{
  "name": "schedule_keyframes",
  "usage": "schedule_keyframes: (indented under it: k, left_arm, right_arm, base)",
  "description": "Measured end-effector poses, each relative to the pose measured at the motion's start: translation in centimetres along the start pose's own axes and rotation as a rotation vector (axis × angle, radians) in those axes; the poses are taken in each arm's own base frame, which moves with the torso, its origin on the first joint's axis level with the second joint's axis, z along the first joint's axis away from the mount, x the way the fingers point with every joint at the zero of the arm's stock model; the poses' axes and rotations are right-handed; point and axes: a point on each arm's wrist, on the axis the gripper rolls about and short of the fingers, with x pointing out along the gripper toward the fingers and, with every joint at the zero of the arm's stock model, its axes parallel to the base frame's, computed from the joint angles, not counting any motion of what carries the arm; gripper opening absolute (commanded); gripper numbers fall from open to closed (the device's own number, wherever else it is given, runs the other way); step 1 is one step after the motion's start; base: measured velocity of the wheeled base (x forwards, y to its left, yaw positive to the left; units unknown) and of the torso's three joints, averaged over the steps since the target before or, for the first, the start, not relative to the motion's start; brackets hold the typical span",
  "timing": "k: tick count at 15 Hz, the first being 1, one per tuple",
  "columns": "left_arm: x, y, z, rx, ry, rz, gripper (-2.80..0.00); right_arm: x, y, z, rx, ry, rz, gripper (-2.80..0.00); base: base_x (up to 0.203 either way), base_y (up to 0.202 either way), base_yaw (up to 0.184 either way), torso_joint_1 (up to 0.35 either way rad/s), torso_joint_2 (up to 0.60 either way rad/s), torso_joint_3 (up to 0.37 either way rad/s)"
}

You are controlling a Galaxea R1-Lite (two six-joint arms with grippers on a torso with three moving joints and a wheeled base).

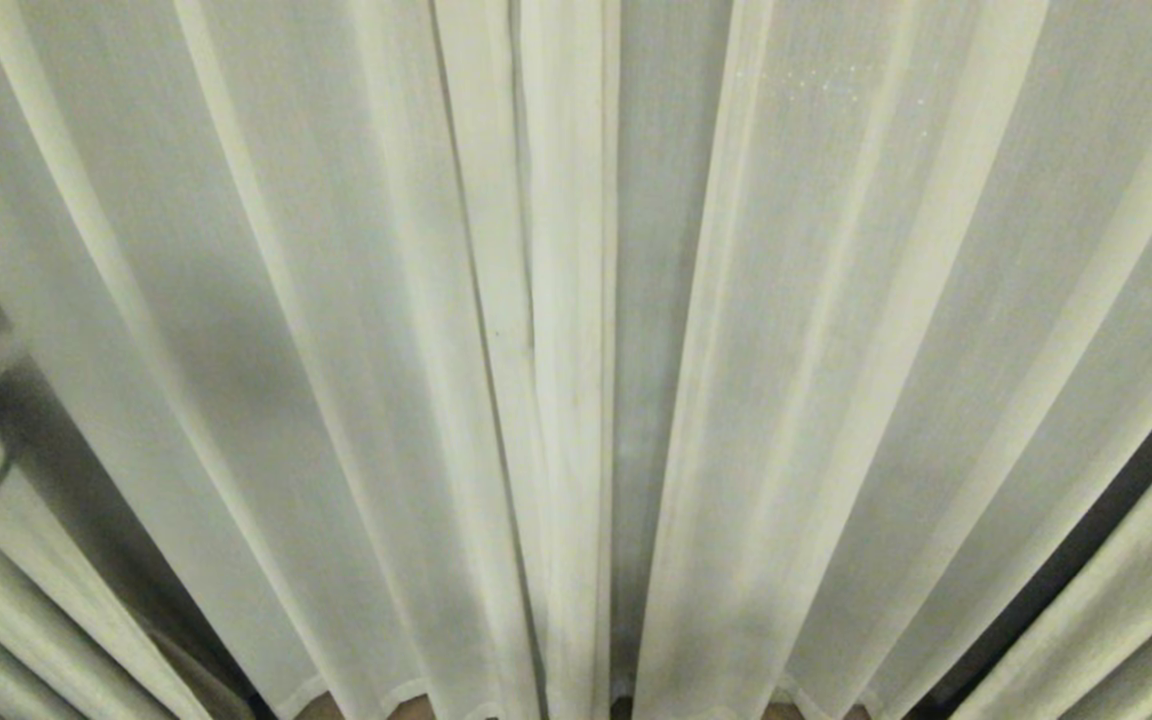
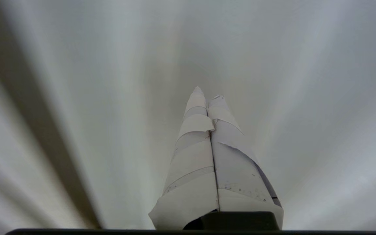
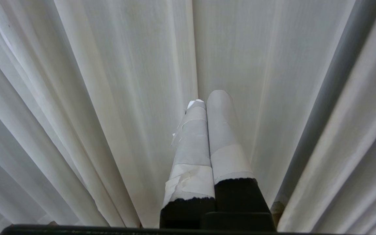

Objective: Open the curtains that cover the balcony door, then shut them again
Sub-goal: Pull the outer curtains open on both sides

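We are standing close up against the curtains (image 1: 356,330), and they fill nearly everything we can see. In the head view the two panels meet at a narrow seam (image 1: 616,350) just right of the middle, and we take that seam as our landmark. Left and right of the seam the pleats hang straight down to the wavy hem, with a strip of brown floor (image 1: 406,708) showing just under it. The cloth is drawn across the whole front, so we judge that, as things lie, the curtains stand closed. Whether this is before the opening or after the closing we cannot tell from here. Of the balcony door we see little: a dark gap (image 1: 1086,540) low and far to the right of the seam may be its frame, but we would not swear to it.

Our left gripper (image 2: 207,94) has its taped fingers (image 2: 194,153) pressed together, tip to tip, with no fold of cloth visible between them. The fabric hangs just beyond the tips, very near, though we cannot tell if it touches. Our right gripper (image 3: 211,98) is likewise closed on nothing, fingers side by side, pointing at the pleats, which hang a little apart from it. Only a bit of the left arm shows in the head view
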Motion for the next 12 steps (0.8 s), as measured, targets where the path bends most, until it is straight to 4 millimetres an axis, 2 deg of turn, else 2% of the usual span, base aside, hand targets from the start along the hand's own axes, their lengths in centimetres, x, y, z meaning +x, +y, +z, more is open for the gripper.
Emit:
schedule_keyframes:
  k: [4, 9, 12]
  left_arm:
    - [0.3, -3.9, -2.5, -0.027, 0.096, -0.170, -2.80]
    - [-1.1, -7.7, -5.1, -0.031, 0.184, -0.345, -2.80]
    - [-2.3, -9.2, -6.5, -0.027, 0.237, -0.422, -2.80]
  right_arm:
    - [0.0, 0.0, 0.0, 0.000, 0.000, 0.000, -2.80]
    - [0.0, 0.0, 0.0, 0.000, 0.000, 0.000, -2.80]
    - [0.0, 0.0, 0.0, 0.000, 0.000, 0.000, -2.80]
  base:
    - [0.000, 0.000, 0.000, 0.000, 0.00, 0.000]
    - [0.000, 0.000, 0.000, 0.000, 0.00, 0.000]
    - [0.000, 0.000, 0.000, 0.000, 0.00, 0.000]
